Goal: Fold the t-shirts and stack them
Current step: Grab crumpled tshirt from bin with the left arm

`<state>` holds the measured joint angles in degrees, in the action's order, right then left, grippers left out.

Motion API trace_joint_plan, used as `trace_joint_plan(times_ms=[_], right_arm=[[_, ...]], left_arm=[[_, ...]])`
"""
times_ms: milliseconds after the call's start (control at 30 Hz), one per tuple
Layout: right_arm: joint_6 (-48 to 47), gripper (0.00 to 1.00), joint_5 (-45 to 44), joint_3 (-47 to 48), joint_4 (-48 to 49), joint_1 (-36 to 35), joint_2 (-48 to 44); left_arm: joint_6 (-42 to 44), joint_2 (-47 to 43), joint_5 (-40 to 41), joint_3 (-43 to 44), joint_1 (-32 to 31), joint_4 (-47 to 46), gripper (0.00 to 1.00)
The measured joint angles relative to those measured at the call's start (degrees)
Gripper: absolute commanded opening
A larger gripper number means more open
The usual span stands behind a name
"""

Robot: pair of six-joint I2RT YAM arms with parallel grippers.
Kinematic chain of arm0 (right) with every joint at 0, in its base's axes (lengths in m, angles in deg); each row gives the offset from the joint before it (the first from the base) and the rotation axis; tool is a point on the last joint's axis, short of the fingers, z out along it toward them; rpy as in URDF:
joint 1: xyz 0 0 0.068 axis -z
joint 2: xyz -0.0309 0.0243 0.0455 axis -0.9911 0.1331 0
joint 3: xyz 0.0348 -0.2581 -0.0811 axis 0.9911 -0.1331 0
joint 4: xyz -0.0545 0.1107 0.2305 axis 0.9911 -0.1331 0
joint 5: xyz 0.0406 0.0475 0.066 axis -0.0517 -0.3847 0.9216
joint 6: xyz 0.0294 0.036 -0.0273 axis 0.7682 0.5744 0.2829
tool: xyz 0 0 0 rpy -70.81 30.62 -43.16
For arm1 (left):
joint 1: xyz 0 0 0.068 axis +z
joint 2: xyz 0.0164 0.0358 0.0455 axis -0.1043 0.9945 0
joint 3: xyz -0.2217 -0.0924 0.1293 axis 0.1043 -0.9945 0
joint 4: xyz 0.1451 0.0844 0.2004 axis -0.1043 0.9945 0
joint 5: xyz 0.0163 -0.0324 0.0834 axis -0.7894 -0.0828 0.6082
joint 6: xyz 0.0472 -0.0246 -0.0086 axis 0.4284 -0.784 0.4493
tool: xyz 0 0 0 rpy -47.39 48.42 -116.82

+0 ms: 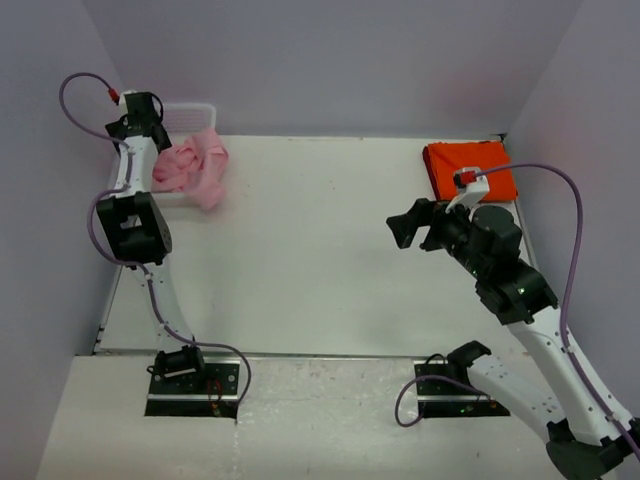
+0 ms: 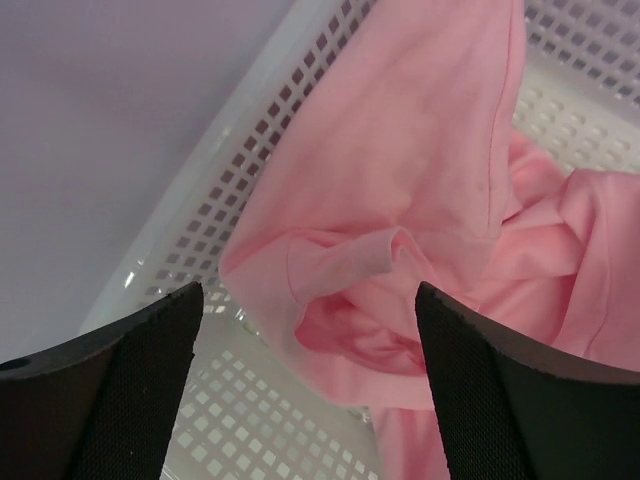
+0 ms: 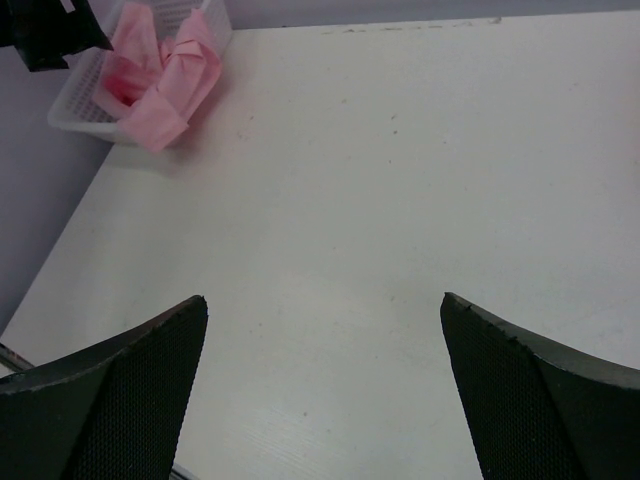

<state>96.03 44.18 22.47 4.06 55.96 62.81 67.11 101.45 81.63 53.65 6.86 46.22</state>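
The light pink t-shirt (image 1: 193, 164) lies crumpled in the white mesh basket (image 1: 190, 106) at the back left and spills over its near rim. My left gripper (image 2: 308, 300) is open right above the pink shirt (image 2: 420, 190), its fingers on either side of a bunched fold, not closed on it. The orange-red t-shirt (image 1: 468, 168) lies folded flat at the back right of the table. My right gripper (image 1: 412, 224) is open and empty, hovering over bare table (image 3: 380, 180) just in front of the orange shirt. The pink shirt also shows far off in the right wrist view (image 3: 165, 72).
The basket's perforated wall and floor (image 2: 250, 400) surround the left gripper. Purple walls close in the table on the left, back and right. The table's white top (image 1: 310, 250) stretches between the two shirts.
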Motion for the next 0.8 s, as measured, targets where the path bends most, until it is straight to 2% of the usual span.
trace_joint_plan(times_ms=[167,433,500,533,633,800], right_arm=[[-0.2,0.99,-1.6,-0.1,-0.4,-0.3,-2.0],[-0.2,0.99,-2.9,-0.2,-0.1,-0.6,-2.5],[-0.2,0.99,-3.0,-0.6,-0.1,-0.6,-2.5],[-0.2,0.99,-3.0,-0.8,-0.2,-0.6,-2.6],[-0.3,0.99,-3.0,-0.9,-0.4,-0.6,-3.0],[-0.4,0.99,-3.1,-0.9,-0.5,-0.6,-3.0]], left_arm=[[0.5,2.5,0.2,2.6,0.6,-0.3,0.84],[0.8,7.0,0.0,1.5,1.0,0.2,0.85],[0.8,7.1,-0.1,1.6,1.0,0.2,0.74],[0.7,7.2,-0.2,1.9,1.1,0.2,0.62],[0.8,8.3,-0.4,4.0,1.4,0.0,0.48],[0.9,10.4,-0.9,5.2,1.8,-0.5,0.39]])
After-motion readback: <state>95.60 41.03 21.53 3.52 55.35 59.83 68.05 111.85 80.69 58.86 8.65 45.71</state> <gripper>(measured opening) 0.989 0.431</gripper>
